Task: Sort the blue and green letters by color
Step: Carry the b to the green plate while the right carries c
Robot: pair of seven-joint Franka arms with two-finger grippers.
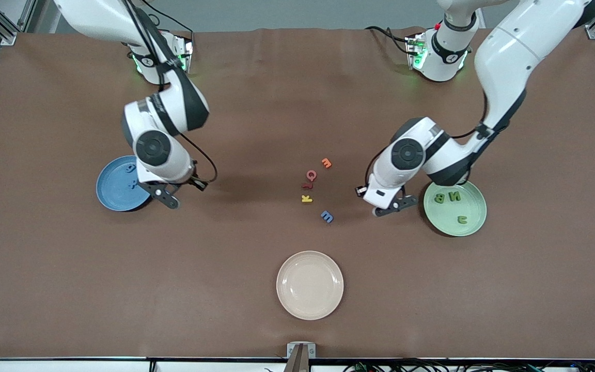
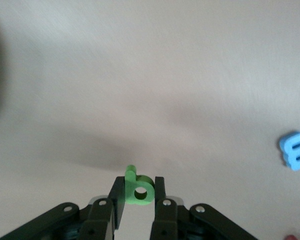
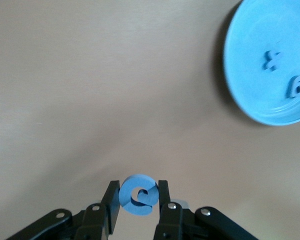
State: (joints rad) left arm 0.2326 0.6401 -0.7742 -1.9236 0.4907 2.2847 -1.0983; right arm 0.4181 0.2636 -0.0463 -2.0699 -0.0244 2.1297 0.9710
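Overhead, left tool clenching a green letter, right tool a blue letter (both arms bent low).

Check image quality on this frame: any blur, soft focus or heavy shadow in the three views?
Front view: sharp and evenly lit, with soft shadows under both arms. Left wrist view: the green letter in the left gripper is crisp, the blue letter at the edge is soft, and a dark blur fills one corner. Right wrist view: the held blue letter is clear; the blue plate is slightly blurred.
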